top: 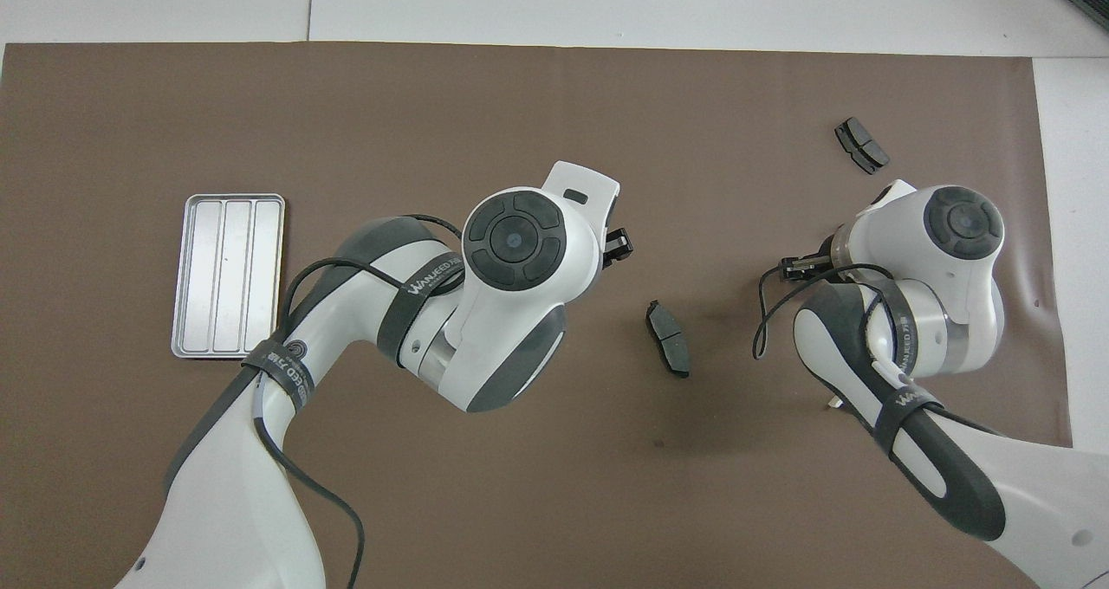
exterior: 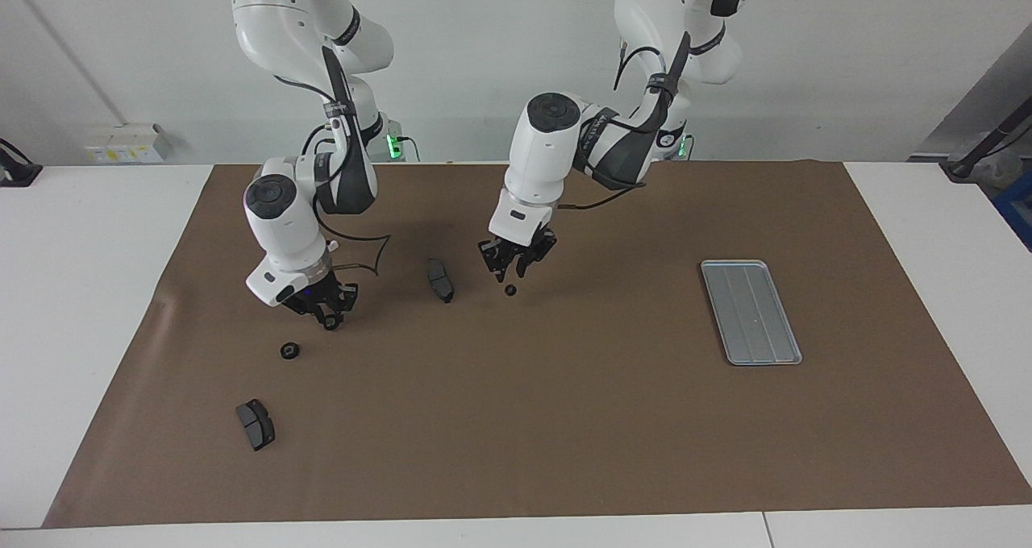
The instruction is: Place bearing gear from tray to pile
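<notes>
While left gripper (exterior: pixel 514 267) hangs jaws apart over a small black gear (exterior: pixel 510 290) falling to the mat (beside a brake pad (exterior: pixel 439 280)), right gripper (exterior: pixel 326 316), also apart, hovers near another gear (exterior: pixel 289 350); tray (exterior: pixel 751 312) sits toward left arm's end.

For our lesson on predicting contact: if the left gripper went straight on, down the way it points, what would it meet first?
Probably the small black gear just under the left gripper, beside the brake pad. If it missed that, the brown mat. Depth is hard to judge here.
</notes>
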You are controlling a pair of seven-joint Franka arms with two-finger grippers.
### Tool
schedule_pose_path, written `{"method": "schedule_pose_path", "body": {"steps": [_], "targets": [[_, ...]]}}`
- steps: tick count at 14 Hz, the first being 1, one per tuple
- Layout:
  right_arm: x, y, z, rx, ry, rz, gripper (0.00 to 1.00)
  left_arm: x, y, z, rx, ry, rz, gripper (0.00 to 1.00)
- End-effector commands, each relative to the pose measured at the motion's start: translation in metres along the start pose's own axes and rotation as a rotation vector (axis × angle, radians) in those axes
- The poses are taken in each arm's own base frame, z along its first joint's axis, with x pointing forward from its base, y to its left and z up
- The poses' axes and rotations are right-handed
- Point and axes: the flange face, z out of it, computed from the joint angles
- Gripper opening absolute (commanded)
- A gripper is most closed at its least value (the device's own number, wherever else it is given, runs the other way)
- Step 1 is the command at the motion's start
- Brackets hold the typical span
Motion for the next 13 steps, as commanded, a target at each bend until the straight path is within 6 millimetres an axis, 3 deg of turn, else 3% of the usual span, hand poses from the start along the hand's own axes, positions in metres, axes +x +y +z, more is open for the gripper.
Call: {"method": "schedule_pose_path", "body": {"steps": [1,3,6,9,11,13], "targets": [[0.007,-0.004,-0.034,0.011,0.064,0.003,1.0,0.015,-0.003,-0.006,-0.019,0.008,-0.042,0.68],[0.015,-0.008,-0.063,0.015,0.11,0.016,1.0,0.046,-0.024,-0.013,-0.007,0.025,-0.082,0.68],[0.029,-0.056,-0.092,0.028,0.103,0.047,1.0,0.105,-0.07,-0.023,0.001,0.05,-0.136,0.71],[0.024,-0.126,-0.101,0.048,0.104,0.1,1.0,0.171,-0.14,-0.034,0.031,0.062,-0.146,0.71],[0.02,-0.148,-0.103,0.057,0.112,0.106,1.0,0.211,-0.198,-0.043,0.066,0.05,-0.07,0.73],[0.018,-0.167,-0.102,0.077,0.123,0.107,1.0,0.239,-0.247,-0.054,0.092,0.035,0.021,0.74]]}}
